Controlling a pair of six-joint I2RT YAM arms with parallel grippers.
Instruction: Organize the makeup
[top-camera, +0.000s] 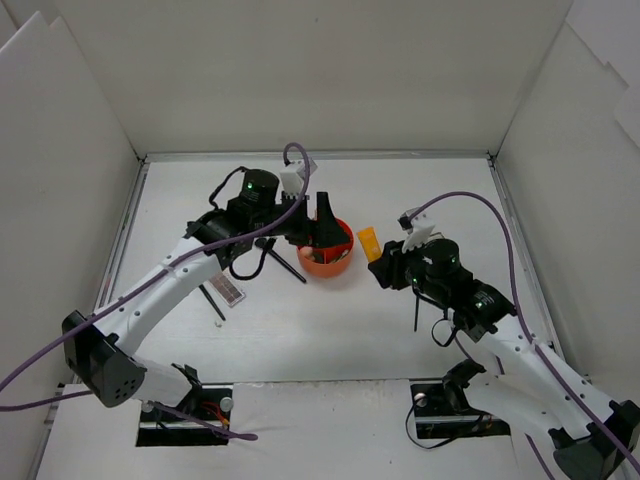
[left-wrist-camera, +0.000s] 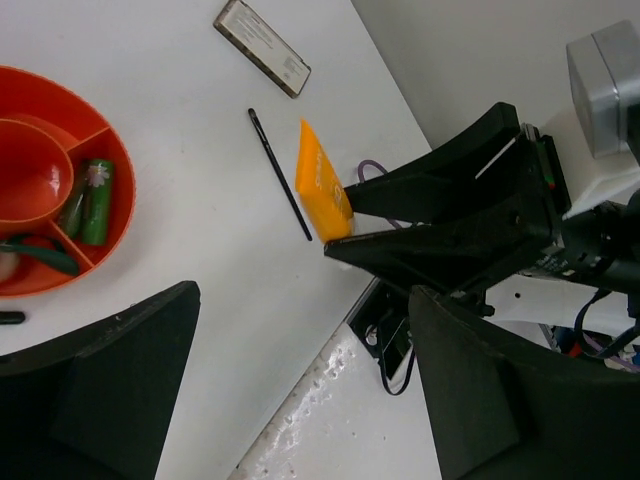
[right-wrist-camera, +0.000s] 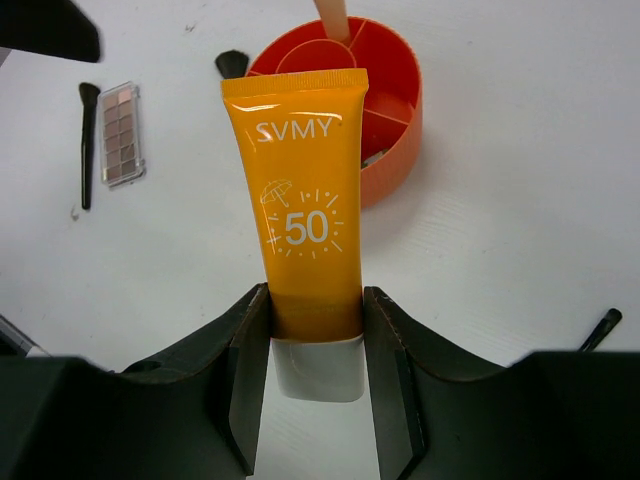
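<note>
Right gripper (right-wrist-camera: 315, 300): closed on the orange plastic tube printed "SVMY 50" (right-wrist-camera: 305, 220). Fingers clamp its white cap end, and the crimped end points toward the red-orange round compartmented holder (top-camera: 340, 266). The tube is held just right of the holder, clear of the white table (top-camera: 330, 330).

Left gripper (left-wrist-camera: 300, 300): jaws wide apart, nothing between them, poised over the holder.

Holder contents: two small green tubes (left-wrist-camera: 95, 200) side by side in one outer compartment. A beige stick (right-wrist-camera: 330, 15) stands up in an outer compartment.

On the table: a brown-pink eyeshadow palette (top-camera: 230, 290) lies left of the holder and nearer, with a black brush (right-wrist-camera: 87, 140) just beside it. A thin black brush (left-wrist-camera: 280, 175) lies right of the tube.
</note>
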